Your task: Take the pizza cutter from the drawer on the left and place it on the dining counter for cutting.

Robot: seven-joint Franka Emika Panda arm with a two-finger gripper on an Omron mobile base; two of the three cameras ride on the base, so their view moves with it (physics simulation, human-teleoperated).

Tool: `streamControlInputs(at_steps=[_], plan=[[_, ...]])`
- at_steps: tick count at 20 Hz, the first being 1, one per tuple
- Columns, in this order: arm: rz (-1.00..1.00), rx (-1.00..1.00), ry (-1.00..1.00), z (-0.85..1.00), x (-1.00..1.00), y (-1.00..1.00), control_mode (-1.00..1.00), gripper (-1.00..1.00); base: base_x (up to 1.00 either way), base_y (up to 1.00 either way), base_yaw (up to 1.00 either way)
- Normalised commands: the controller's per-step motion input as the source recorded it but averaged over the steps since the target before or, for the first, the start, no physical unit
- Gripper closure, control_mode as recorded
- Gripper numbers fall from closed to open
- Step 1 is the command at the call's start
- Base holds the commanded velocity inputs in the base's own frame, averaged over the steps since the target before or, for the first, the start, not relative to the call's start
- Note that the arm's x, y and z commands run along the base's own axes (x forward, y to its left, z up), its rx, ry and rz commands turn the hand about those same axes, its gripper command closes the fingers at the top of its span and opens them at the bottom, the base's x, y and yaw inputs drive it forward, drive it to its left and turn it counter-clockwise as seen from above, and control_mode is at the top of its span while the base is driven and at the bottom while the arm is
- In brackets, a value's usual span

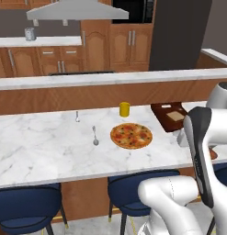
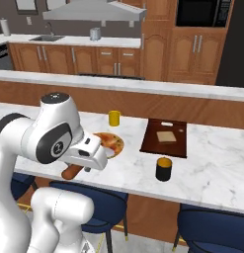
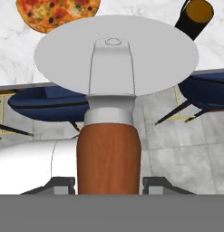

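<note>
My gripper is shut on the pizza cutter, with its reddish-brown handle between the finger tips and the round silver blade pointing away. In the right base view the gripper hangs at the near edge of the dining counter, just in front of the pizza, and the handle's end sticks out below the hand. In the hand view the blade reaches over the counter's front edge, above the blue stools. The drawer is out of view.
On the marble counter lie the pizza, a silver spoon, a yellow cup, a dark cup and a brown cutting board. Blue stools stand under the near edge.
</note>
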Motion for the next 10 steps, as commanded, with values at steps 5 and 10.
streamControlInputs(at_steps=[5,10], plan=[[-0.04,0.04,0.00,0.00,0.45,-0.03,-1.00,1.00,0.22,-0.02,-0.02],[-0.03,0.06,0.00,-0.01,0.99,-0.02,-1.00,1.00,0.00,0.00,0.00]])
